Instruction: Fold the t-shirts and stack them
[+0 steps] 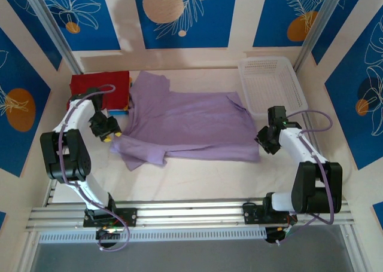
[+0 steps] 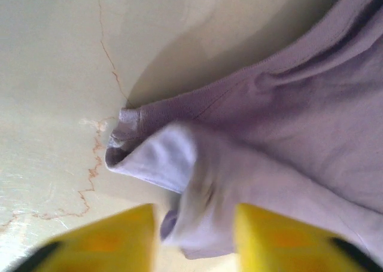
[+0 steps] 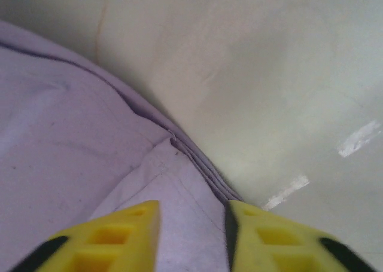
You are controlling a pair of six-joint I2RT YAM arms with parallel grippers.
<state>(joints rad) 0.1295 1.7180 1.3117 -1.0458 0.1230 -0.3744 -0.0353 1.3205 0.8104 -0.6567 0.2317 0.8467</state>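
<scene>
The lavender t-shirt (image 1: pixel 191 122) lies on the table, partly folded, with a sleeve sticking out at the back left. My left gripper (image 1: pixel 111 131) is at its left edge. In the left wrist view the left gripper (image 2: pixel 194 236) stands open, and a bunched fold of the shirt (image 2: pixel 287 116) lies loose between the yellow fingers. My right gripper (image 1: pixel 267 138) is at the shirt's right edge. There the right gripper (image 3: pixel 192 236) is open, and the layered shirt corner (image 3: pixel 90 140) lies flat between its fingers. A stack of folded t-shirts (image 1: pixel 100 86), red on top, sits at the back left.
A white perforated basket (image 1: pixel 269 83) stands at the back right, just behind the right gripper. Blue, yellow and orange edges (image 1: pixel 119 111) peek from under the red shirt. Bare table (image 1: pixel 197 179) lies between the shirt and the arm bases.
</scene>
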